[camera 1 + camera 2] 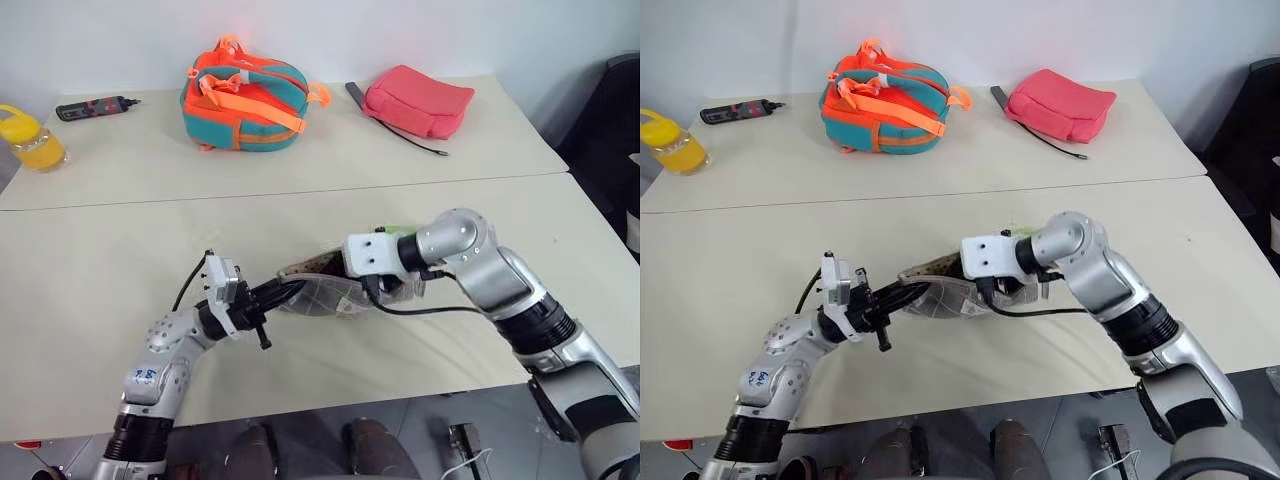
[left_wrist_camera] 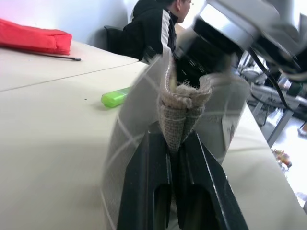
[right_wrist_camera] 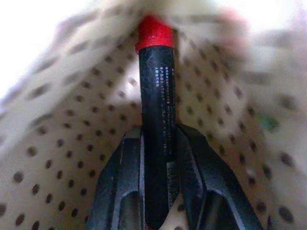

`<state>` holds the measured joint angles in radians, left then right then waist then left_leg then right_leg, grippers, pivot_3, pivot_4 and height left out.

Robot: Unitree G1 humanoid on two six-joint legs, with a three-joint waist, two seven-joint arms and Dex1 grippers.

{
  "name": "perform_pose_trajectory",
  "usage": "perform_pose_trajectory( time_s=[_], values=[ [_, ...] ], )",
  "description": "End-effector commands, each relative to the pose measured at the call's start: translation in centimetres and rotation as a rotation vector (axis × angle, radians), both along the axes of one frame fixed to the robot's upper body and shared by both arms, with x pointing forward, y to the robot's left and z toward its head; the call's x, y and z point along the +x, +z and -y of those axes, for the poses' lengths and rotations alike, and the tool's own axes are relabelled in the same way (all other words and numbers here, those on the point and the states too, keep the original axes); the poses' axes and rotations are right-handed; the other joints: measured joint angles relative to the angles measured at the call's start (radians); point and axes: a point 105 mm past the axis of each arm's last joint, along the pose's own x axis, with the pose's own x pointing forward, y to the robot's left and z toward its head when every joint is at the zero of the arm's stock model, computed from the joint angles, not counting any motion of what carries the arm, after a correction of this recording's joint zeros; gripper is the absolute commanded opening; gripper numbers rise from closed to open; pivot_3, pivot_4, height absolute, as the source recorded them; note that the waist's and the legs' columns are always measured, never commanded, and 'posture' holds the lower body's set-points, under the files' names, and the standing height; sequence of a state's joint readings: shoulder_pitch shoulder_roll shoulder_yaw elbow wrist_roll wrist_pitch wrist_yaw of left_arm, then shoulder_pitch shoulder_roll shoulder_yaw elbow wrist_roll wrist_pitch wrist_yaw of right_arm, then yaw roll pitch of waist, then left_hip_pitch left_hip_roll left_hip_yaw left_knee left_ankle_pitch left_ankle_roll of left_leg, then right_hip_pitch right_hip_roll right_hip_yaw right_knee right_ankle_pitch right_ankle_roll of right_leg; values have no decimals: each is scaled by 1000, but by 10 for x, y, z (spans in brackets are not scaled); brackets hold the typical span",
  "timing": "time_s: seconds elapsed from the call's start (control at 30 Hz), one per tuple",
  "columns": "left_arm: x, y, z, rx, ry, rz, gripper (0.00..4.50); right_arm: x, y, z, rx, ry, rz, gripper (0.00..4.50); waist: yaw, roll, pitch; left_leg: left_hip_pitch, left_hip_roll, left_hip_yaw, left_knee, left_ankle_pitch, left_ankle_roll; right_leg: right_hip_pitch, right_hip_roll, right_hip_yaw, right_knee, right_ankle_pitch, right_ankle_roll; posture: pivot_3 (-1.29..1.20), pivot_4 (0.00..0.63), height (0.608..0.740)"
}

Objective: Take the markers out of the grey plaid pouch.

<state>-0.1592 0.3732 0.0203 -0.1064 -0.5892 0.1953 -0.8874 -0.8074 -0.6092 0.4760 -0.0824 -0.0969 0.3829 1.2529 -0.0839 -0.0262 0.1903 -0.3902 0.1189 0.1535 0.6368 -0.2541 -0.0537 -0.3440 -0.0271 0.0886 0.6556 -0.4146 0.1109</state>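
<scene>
The grey plaid pouch (image 1: 322, 296) hangs just above the near table between my two arms. My left gripper (image 2: 178, 140) is shut on the woven tab at the pouch's left end. My right wrist (image 1: 372, 255) reaches into the pouch's mouth from the right, and its fingers are hidden inside in the eye views. Inside, against the dotted lining, my right gripper (image 3: 157, 133) is shut on a dark marker (image 3: 156, 91) with a red end pointing away from the wrist. A bright green piece (image 2: 114, 98) lies on the table beside the pouch; I cannot tell what it is.
On the far table sit a teal-and-orange backpack (image 1: 245, 95), a pink-red pouch (image 1: 418, 100) with a black cord (image 1: 412, 141), a black-and-red tool (image 1: 92, 107) and a yellow bottle (image 1: 30, 138). A person in dark clothes (image 2: 153, 24) sits beyond the table's right side.
</scene>
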Motion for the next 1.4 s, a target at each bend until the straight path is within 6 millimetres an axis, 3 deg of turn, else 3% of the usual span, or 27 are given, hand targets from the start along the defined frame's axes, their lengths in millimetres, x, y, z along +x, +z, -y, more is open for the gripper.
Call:
perform_pose_trajectory(
  time_s=[0.03,0.13,0.33,0.53,0.63,0.8,1.0,1.17,1.4],
  values=[
    [6,-1,-27,13,120,-10,0,-7,-5,-2,-21,23,-25,599,-3,0,0,0,0,0,0,0,0,0,0,0,0,0,0,0,150,740],
    [-3,-10,-18,56,65,-27,0,1,-12,-2,-38,2,15,599,-4,0,0,1,0,0,0,0,0,0,1,0,0,0,0,0,150,740],
    [-13,-16,-16,71,41,-40,0,0,-23,9,-87,-20,-14,2520,-3,0,0,1,0,0,0,0,0,2,0,0,-1,0,0,0,150,740],
    [-15,-17,-15,76,33,-35,0,-9,-13,-1,-51,-1,-60,2520,-2,0,0,2,0,0,0,0,0,2,0,0,-1,0,0,0,150,740],
    [-25,-18,-11,78,-34,-51,0,-12,-7,-2,-36,6,-73,2520,-2,0,0,2,0,0,-1,0,0,1,0,0,-1,0,0,0,150,740],
    [-42,-25,-7,158,-135,-28,0,0,-30,7,-130,6,33,2520,-3,0,0,2,0,0,-3,0,0,2,0,0,-3,0,0,0,150,740],
    [-44,-26,-4,210,-152,27,0,15,-33,5,-119,-4,128,2520,-9,-1,0,5,0,2,-2,0,0,4,0,1,-3,0,-1,0,150,740],
    [-43,-27,-3,215,-136,44,0,7,-29,-1,-78,22,93,1330,-10,-1,-1,5,0,2,-2,0,0,4,0,1,-3,0,-1,0,150,740],
    [-43,-30,-4,231,-140,46,0,2,-28,2,-80,23,54,1330,-8,-1,-1,4,0,2,-2,0,0,4,0,1,-3,0,-1,0,150,740]
  ],
)
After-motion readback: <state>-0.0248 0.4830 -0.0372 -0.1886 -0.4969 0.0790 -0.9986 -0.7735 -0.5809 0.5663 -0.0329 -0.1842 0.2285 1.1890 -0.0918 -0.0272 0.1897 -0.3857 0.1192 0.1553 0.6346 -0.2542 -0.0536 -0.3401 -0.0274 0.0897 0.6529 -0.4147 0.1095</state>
